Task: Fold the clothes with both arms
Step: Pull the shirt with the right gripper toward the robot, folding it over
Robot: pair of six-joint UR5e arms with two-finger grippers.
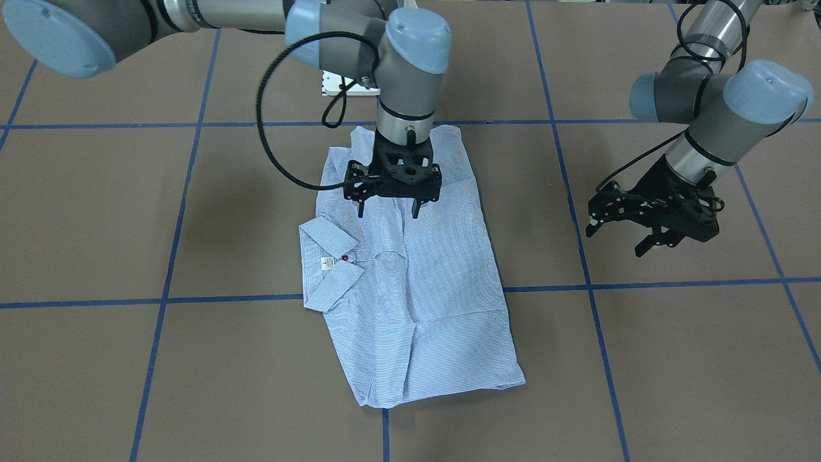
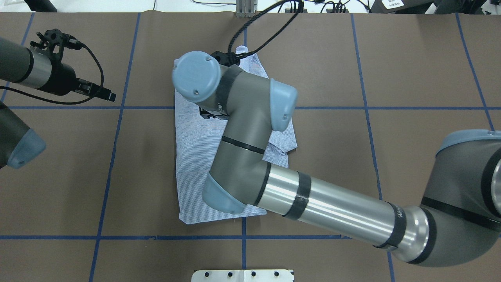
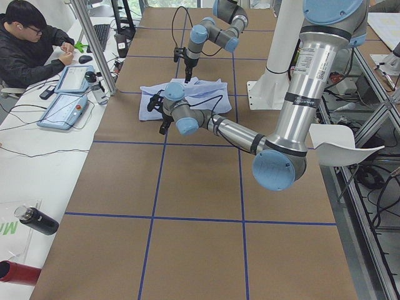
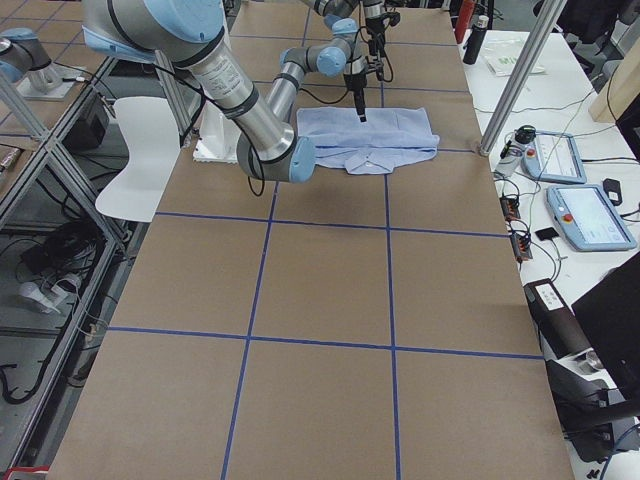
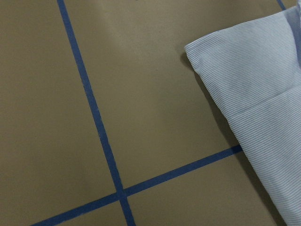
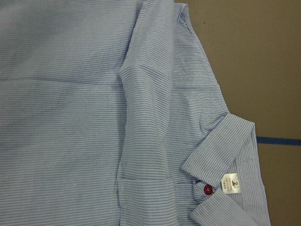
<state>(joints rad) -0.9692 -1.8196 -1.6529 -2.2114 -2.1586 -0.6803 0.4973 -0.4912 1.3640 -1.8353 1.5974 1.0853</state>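
The light blue striped shirt [image 1: 423, 295] lies folded into a long oblong on the brown table. Its collar [image 1: 327, 256], with the white label and a red button, is at its side. My right gripper [image 1: 388, 208] is open, pointing down well above the middle of the shirt, holding nothing. Its wrist view shows the collar, label [image 6: 229, 182] and button [image 6: 207, 189]. In the overhead view the right arm hides much of the shirt [image 2: 191, 156]. My left gripper [image 1: 616, 237] is open and empty, hovering over bare table apart from the shirt. Its wrist view shows a shirt corner [image 5: 254, 75].
Blue tape lines [image 1: 545, 287] divide the table into squares. The white robot base plate [image 2: 242, 275] is at the near edge. An operator [image 3: 25, 37] sits at a side desk with control pendants [image 3: 65, 100]. A dark bottle [image 3: 37, 222] lies there too.
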